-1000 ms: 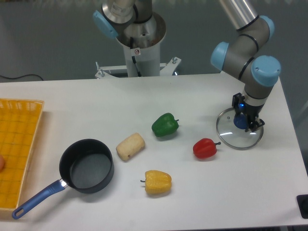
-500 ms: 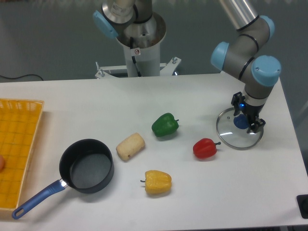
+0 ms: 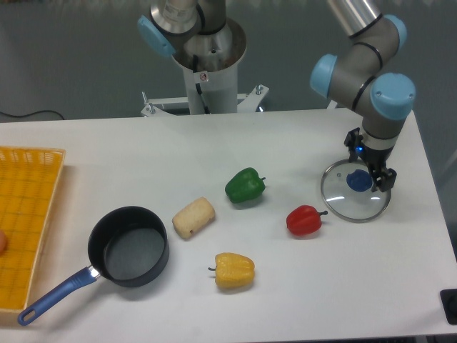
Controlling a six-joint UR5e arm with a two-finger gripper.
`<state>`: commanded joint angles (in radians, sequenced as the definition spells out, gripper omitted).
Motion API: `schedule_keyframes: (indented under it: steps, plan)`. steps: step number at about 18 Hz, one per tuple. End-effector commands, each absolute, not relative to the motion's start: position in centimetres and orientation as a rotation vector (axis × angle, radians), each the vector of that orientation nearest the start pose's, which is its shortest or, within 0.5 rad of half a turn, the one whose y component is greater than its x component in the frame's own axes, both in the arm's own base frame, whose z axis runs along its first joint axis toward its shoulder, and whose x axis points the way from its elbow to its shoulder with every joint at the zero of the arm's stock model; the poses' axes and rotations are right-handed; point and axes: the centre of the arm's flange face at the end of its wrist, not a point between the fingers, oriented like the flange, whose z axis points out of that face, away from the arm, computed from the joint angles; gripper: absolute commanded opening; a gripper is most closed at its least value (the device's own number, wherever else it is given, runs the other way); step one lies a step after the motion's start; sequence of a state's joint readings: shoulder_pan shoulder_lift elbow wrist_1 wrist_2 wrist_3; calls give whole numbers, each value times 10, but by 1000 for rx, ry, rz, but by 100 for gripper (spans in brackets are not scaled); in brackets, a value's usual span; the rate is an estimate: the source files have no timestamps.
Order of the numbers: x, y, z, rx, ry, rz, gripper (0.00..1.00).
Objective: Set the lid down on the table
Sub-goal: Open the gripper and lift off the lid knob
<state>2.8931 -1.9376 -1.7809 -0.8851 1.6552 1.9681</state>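
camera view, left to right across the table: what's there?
Yellow tray → saucepan → bread roll → yellow pepper → green pepper → red pepper → lid, with the tool above its knob.

Robotics lab — pedestal-mounted arm (image 3: 360,64), plain table (image 3: 214,143)

A white table (image 3: 235,143) with scattered objects. At the right, a glass lid (image 3: 355,191) lies flat, and the gripper (image 3: 371,174) hangs just above its blue knob, jaws apart. A red pepper (image 3: 305,220) sits just beside the lid's left edge, blocking that side. Bare tabletop stretches in front of the lid and to its right. A green pepper (image 3: 245,185), a pale bread roll (image 3: 193,217), a yellow pepper (image 3: 234,271) and a dark saucepan (image 3: 128,246) crowd the middle. A yellow mesh tray (image 3: 28,214) lines the left edge.
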Motion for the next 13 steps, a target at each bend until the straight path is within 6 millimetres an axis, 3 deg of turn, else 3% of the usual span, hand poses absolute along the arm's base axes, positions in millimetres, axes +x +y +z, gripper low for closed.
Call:
schedule_keyframes:
  steps: [4,8,13]
  plan:
    - [-526,277,273,-3045,1019,53,100]
    - [-516,308,285,-2991,1082,30,100]
    - [-511,327,296,-2976,1123,53,100]
